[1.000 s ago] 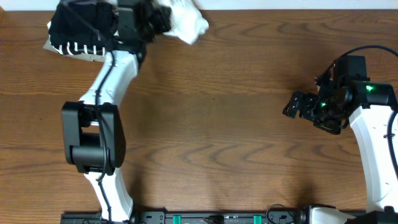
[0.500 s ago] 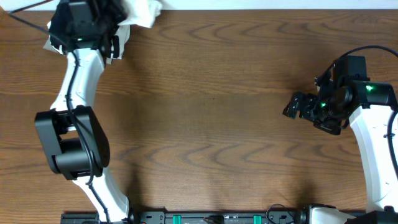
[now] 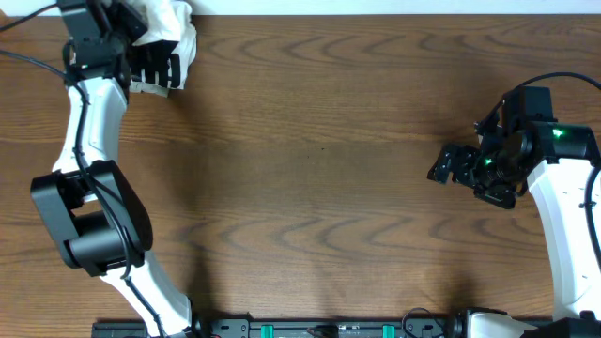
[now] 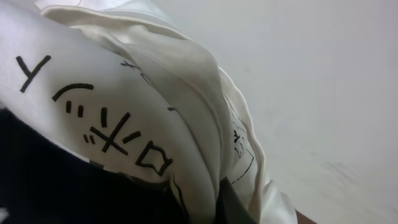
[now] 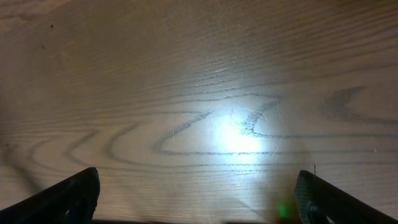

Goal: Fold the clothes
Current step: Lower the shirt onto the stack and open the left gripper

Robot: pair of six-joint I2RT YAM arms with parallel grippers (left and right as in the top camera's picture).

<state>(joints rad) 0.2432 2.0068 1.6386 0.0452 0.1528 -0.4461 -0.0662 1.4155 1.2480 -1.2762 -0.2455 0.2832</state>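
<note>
Left gripper (image 3: 120, 36): jaws clamped on the crumpled white T-shirt with dark lettering (image 4: 93, 106), at the far-left tabletop corner beside a black-and-white striped garment (image 3: 155, 70).
Right gripper (image 3: 441, 161): jaws wide apart over the brown wooden tabletop (image 3: 319, 169).

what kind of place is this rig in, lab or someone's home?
Probably a lab or test bench rather than a home: a left arm and a right arm, both cabled, stand at a bare wood-grain table. A plain white wall is behind, and clothes are heaped in the far left corner.
</note>
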